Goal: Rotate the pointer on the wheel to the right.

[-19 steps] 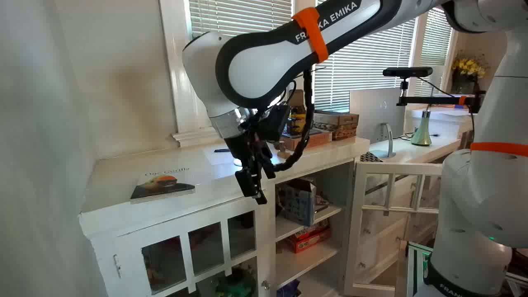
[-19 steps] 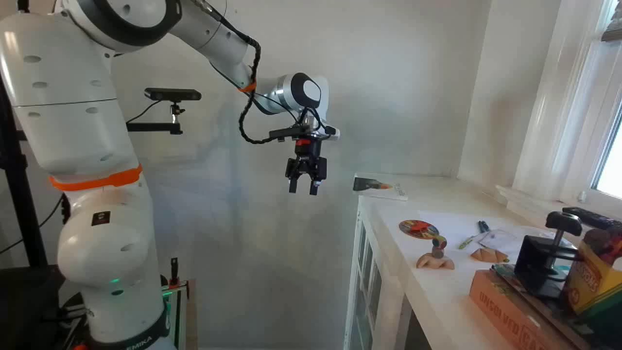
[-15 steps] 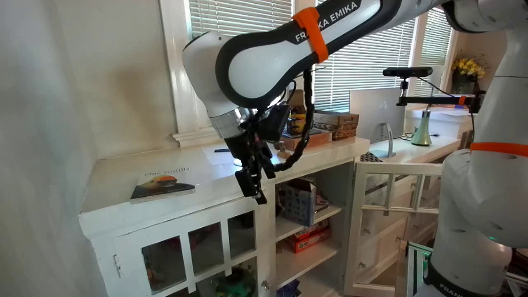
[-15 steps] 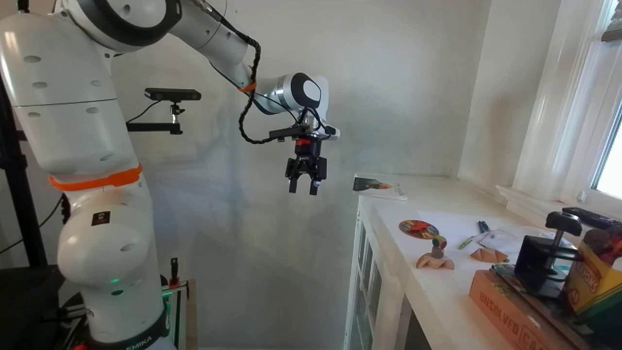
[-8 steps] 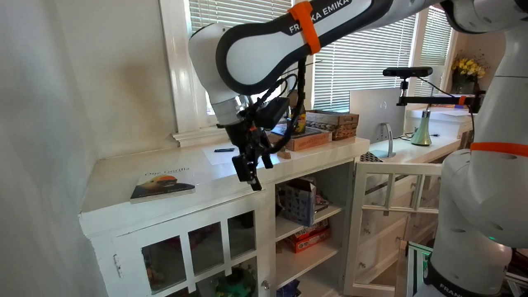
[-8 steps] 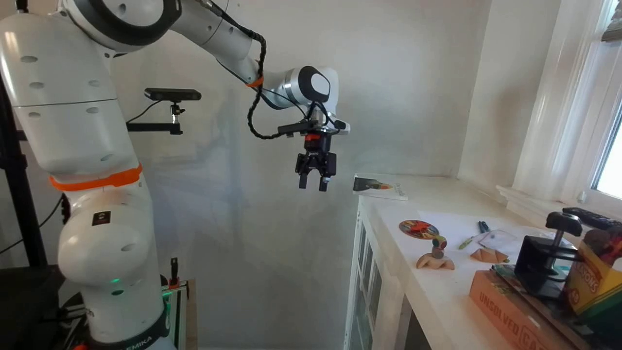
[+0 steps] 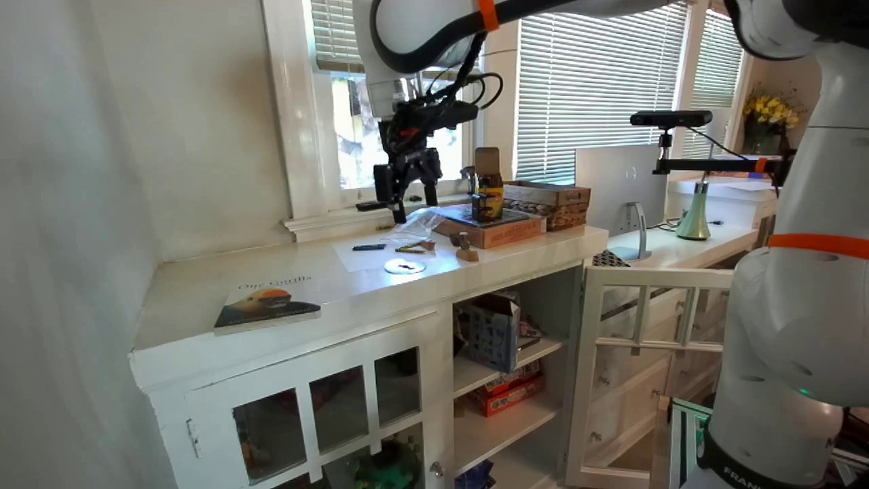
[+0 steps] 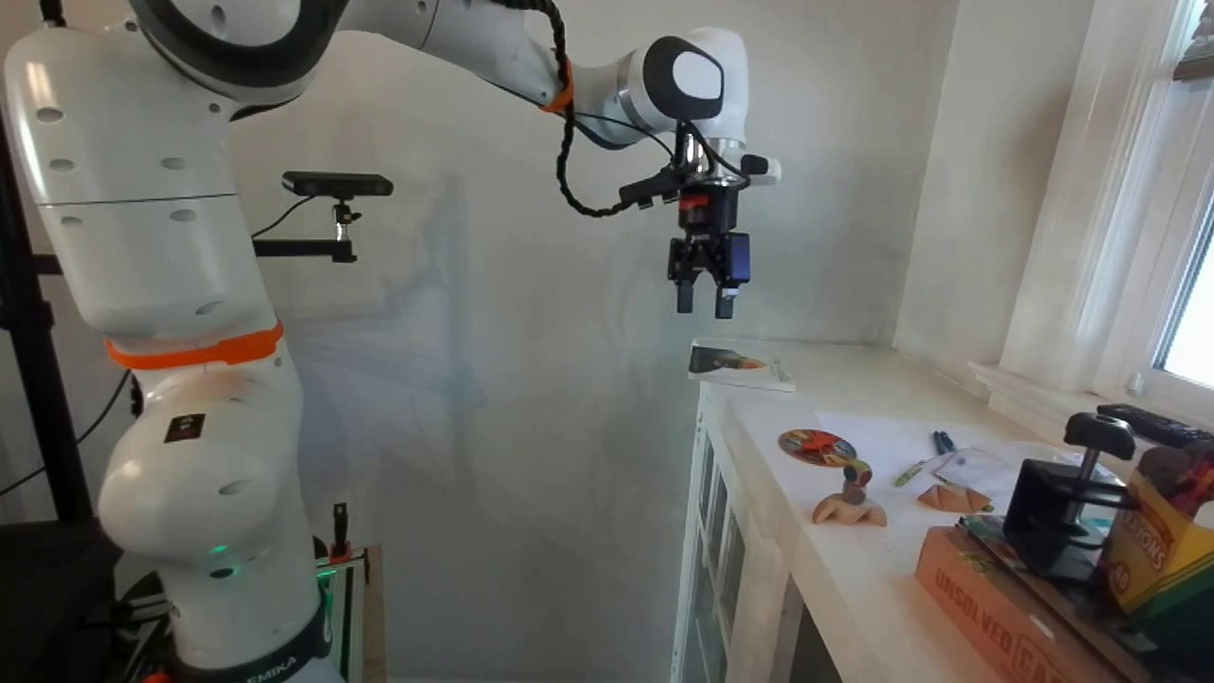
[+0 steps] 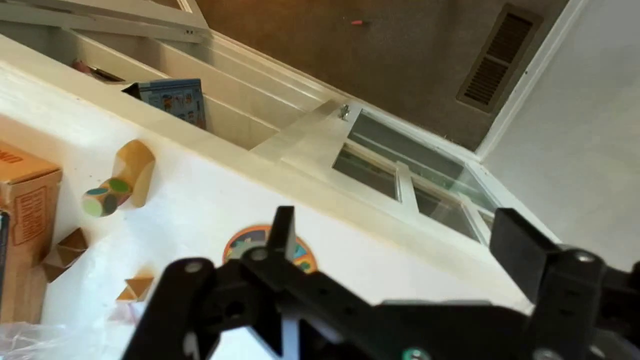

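Note:
The wheel is a flat round disc lying on the white counter. It looks pale with a dark mark in an exterior view (image 7: 405,265) and multicoloured with a reddish shape in the middle in an exterior view (image 8: 806,446). In the wrist view the wheel (image 9: 245,240) is partly hidden behind a finger; its pointer cannot be made out there. My gripper (image 7: 415,205) is open and empty, well above the counter and apart from the wheel. It also shows open in an exterior view (image 8: 705,302) and in the wrist view (image 9: 395,230).
Wooden pieces (image 8: 851,510) stand close to the wheel. A dark pen (image 7: 369,247) and a clear plastic bag (image 7: 415,225) lie behind it. A book (image 7: 271,305) lies toward the wall. An orange box (image 8: 977,598) bears a black clamp (image 8: 1067,507) and a crayon box (image 8: 1152,545).
My gripper has risen and moved toward the counter and window, still open. The wheel, partly or fully hidden behind the gripper earlier in an exterior view, now shows whole there.

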